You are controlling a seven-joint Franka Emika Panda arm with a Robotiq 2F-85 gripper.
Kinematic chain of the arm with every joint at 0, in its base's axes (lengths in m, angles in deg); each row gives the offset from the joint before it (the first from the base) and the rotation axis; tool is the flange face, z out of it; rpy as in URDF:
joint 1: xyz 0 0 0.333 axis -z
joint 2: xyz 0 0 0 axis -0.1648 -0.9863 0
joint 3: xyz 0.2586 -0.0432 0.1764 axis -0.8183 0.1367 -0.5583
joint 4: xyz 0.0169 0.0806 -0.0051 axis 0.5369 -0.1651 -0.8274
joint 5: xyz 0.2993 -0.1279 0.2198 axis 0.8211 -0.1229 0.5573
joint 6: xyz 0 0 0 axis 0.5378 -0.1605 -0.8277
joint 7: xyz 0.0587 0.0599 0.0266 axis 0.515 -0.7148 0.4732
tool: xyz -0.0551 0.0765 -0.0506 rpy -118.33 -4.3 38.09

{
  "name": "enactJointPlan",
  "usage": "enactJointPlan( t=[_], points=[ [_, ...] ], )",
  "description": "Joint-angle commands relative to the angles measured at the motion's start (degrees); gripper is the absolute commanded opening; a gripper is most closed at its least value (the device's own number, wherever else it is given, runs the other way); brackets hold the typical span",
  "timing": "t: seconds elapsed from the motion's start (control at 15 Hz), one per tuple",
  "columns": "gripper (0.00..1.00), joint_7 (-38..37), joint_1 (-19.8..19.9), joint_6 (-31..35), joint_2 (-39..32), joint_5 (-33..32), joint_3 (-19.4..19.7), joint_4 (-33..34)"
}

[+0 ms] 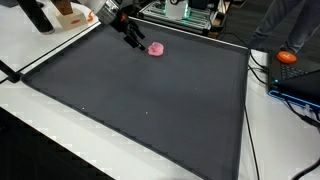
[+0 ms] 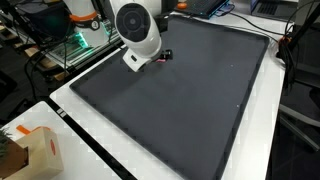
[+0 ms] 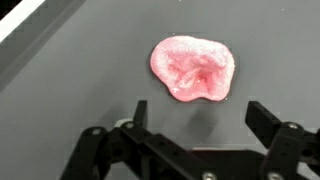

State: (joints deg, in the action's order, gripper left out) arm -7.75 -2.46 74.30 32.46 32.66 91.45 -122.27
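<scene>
A soft pink lump [image 3: 193,68], crumpled like putty or a small cloth, lies on the dark grey mat [image 3: 70,95]. My gripper [image 3: 200,115] hovers just short of it, jaws spread wide with nothing between them; the lump sits ahead of the gap, apart from both fingers [image 3: 140,112]. In an exterior view the pink lump [image 1: 156,48] rests near the mat's far edge, with the gripper [image 1: 133,40] right beside it. In another exterior view the arm's white wrist [image 2: 138,30] hides most of the lump.
The dark mat [image 1: 140,100] covers most of the white table. An orange object [image 1: 288,57] and cables lie beyond one edge. A cardboard box [image 2: 25,155] stands at a table corner. Equipment with green light [image 2: 80,40] sits behind the mat.
</scene>
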Motion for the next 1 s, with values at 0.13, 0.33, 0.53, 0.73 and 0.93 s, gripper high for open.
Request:
enactJointPlan(
  t=[0.13, 0.33, 0.53, 0.73, 0.93],
  points=[
    [1.0, 0.92, 2.48, 2.5, 6.01, 13.37, 1.73, -9.22],
    [1.0, 2.55, 2.45, 3.75, 7.98, 17.81, 2.87, -12.36],
    [1.0, 4.02, 1.71, 6.18, 9.13, 18.41, 3.44, -14.9],
    [1.0, 5.17, 1.71, 7.83, 10.21, 19.15, 3.36, -17.06],
    [1.0, 6.44, 1.75, 8.96, 11.13, 20.19, 3.23, -18.73]
  ],
)
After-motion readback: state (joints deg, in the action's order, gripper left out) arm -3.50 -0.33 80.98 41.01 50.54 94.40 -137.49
